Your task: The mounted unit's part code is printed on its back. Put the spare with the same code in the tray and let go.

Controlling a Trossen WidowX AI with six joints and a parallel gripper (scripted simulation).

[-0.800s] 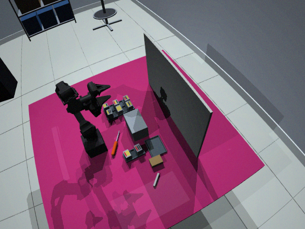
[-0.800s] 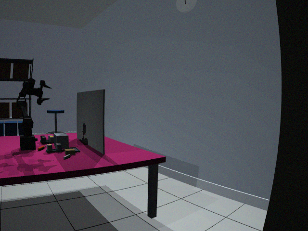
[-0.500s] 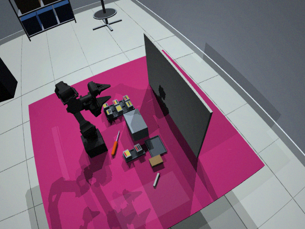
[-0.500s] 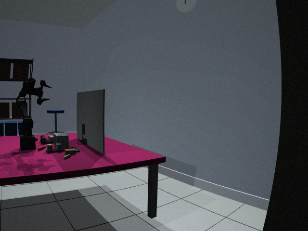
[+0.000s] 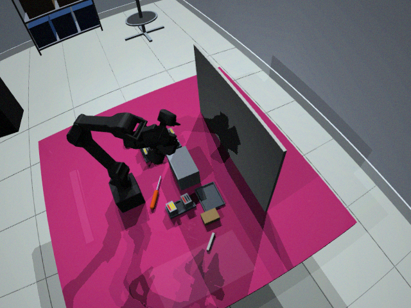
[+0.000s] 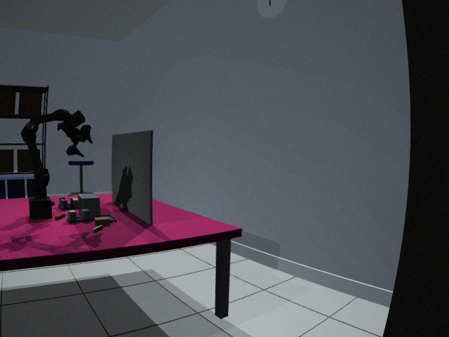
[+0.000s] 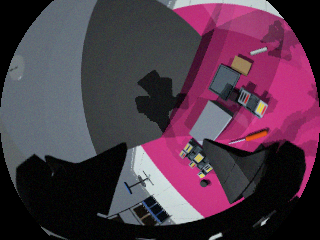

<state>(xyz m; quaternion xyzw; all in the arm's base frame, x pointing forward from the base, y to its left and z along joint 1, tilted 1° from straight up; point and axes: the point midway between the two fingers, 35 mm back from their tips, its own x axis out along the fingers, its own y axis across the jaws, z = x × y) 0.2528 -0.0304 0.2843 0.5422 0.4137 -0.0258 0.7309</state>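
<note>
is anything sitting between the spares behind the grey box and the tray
Yes. The grey box stands on the mat directly between the far rack of spares and the tray. The open gripper hangs high above, so a carried spare could pass over or around the box.

Tall grey panel [image 5: 232,132] and grey box [image 5: 183,166] beside the tray [image 5: 209,196], open above.

A workshop or storeroom with a robot bench. A magenta-topped desk [image 6: 174,232] stands on a pale tiled floor [image 5: 83,76] by bare grey walls [image 6: 271,126]. A shelf rack [image 5: 56,20] with blue bins, a round stool [image 5: 142,18] and a wall clock [image 6: 271,5] furnish it; a screwdriver [image 5: 154,195] lies on the desk.
</note>
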